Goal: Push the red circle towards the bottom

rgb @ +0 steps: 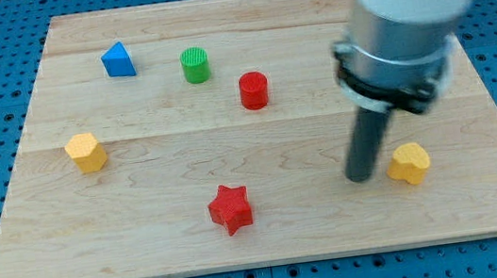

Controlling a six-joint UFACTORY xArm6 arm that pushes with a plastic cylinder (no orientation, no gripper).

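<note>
The red circle (254, 90) stands upright on the wooden board (145, 228), a little above the board's middle. My tip (361, 178) rests on the board at the view's lower right, well right of and below the red circle and apart from it. The tip stands just left of a yellow block (409, 163), close to it with a narrow gap showing. The arm's grey and white body above the rod hides part of the board's upper right.
A green circle (195, 65) stands up-left of the red circle. A blue triangle (118, 60) is at the upper left. A yellow hexagon (87, 152) is at the left. A red star (230, 209) lies below the red circle near the bottom edge.
</note>
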